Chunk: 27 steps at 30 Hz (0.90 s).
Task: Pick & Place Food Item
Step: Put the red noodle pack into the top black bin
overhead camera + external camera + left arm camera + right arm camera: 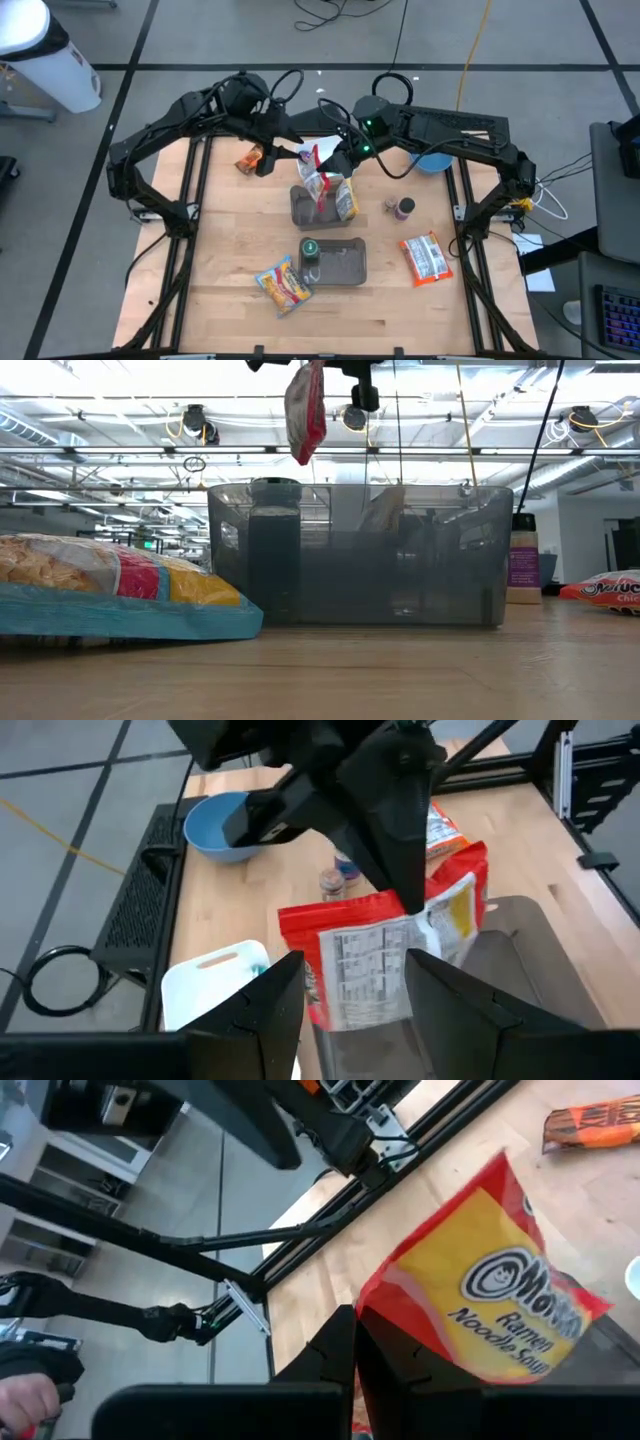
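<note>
The right end effector (335,163) was fully closed on the top edge of a ramen noodle packet (322,182), which hung in the air above the far grey bin (300,208) near the middle of the desk (230,250). The left end effector (283,150) sat just left of the packet, fingers partly apart and holding nothing, aimed at the packet's side.

Handling, as a judgement: the packet appeared light and crinkly, with a brittle noodle block inside and a slick film wrapper. The sealed top seam was the sound place to pinch. A grip on the body risked crushing the contents, and the film could slip through hard fingers if held loosely.

View differences:
- The right wrist view showed the packet's yellow printed front (490,1295) and the dark fingers (335,1345) clamped on its red border.
- The left wrist view showed the opposite, text-covered back (365,965), the blue bowl (215,825) and a white cutting board (215,980) at the lower left.
- The low view confirmed that the packet (306,410) hung clear above the bin rim (360,488).
- The high view showed the near bin (340,262), the chip bag (283,285) and the orange snack packet (425,257).
</note>
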Motion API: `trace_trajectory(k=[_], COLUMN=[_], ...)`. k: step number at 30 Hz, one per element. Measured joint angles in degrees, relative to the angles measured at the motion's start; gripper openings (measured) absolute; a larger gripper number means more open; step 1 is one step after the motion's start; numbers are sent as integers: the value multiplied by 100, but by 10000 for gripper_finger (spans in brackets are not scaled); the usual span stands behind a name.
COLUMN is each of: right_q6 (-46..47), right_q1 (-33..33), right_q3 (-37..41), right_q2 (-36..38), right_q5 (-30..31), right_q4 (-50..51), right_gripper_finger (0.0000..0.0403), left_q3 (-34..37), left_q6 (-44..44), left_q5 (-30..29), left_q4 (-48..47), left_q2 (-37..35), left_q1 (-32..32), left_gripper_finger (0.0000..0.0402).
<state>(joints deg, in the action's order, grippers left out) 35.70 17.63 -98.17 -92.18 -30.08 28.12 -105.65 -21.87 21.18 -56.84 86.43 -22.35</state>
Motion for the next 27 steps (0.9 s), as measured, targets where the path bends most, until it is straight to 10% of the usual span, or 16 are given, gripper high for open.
trace_trajectory(k=[13, 27], right_q6=[-1, 569], right_q1=[-394, -464], right_q3=[32, 1020], right_q2=[1, 7], right_q5=[1516, 1473], right_q4=[198, -108], right_gripper_finger=[0, 0], left_q3=[0, -1], left_q6=[472, 611], left_q5=[-627, -614], left_q4=[-365, -426], left_q2=[-423, -1405], left_q1=[-172, -538], left_gripper_finger=[184, 184])
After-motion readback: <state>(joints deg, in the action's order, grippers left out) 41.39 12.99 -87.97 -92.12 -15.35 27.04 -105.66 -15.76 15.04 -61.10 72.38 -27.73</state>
